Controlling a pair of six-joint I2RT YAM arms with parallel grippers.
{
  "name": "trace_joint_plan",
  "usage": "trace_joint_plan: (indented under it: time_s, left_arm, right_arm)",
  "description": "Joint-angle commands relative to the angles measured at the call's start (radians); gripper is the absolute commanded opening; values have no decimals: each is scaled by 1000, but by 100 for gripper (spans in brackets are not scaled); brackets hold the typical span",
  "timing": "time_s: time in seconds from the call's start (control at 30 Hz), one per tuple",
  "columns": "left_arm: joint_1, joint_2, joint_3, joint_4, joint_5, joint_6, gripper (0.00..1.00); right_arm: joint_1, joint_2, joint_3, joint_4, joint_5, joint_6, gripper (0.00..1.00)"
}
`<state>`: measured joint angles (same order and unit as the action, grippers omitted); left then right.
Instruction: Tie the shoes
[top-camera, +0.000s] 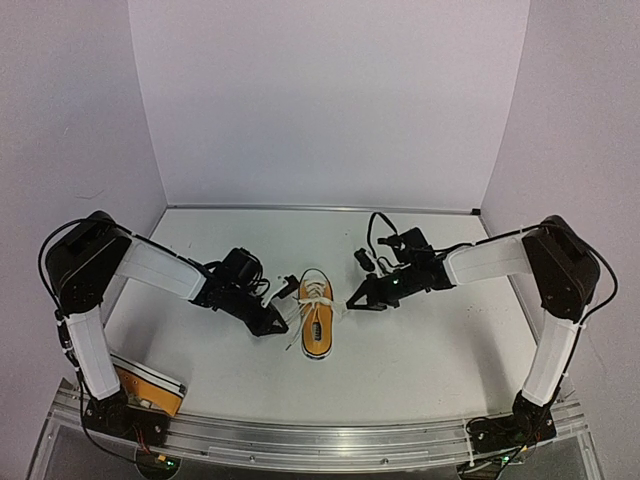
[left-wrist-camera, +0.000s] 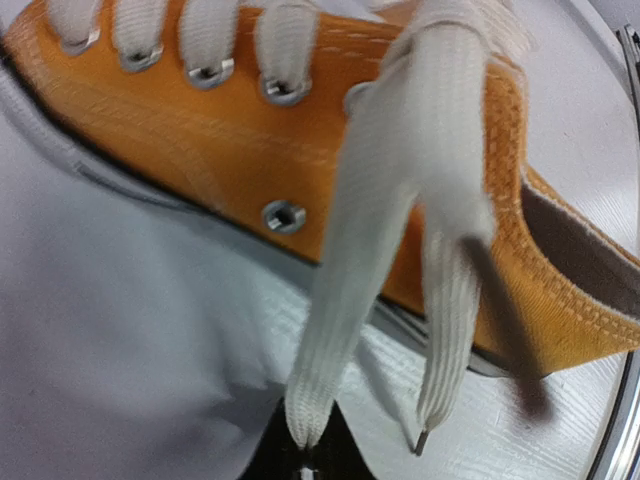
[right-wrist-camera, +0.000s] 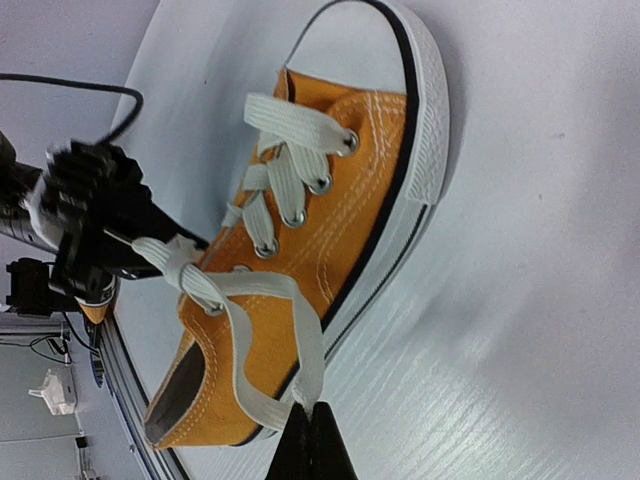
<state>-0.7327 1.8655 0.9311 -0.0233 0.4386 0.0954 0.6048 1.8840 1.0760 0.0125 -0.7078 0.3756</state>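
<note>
Between left claw (top-camera: 272, 322) and right claw (top-camera: 355, 302), each clamped on lace (right-wrist-camera: 312, 345), sits the shoe (top-camera: 316, 318). Uneven pulls could drag it or free a lace.

Scene was lit brightly and diffusely; soft shadows were cast on the table (top-camera: 430, 350). Left wrist view was partly blurred, lace (left-wrist-camera: 390, 230) defocused near the knot.

Back wall (top-camera: 330, 100): plain pale lavender-white, upper centre. Left wall (top-camera: 60, 110) and right wall (top-camera: 590, 110): same tone, angled inward, booth-like. Table top (top-camera: 440, 350): white, matte, faint grain, fills lower half. Aluminium rail (top-camera: 320, 435) along bottom edge. Light even, diffuse; shadows soft.
</note>
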Motion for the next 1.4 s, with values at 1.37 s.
trace_joint_plan:
  time_s: [1.37]
  left_arm:
    - [59,-80,83,212,167,-151,28]
  right_arm:
    - [-25,-40,7,32,3,-32,33]
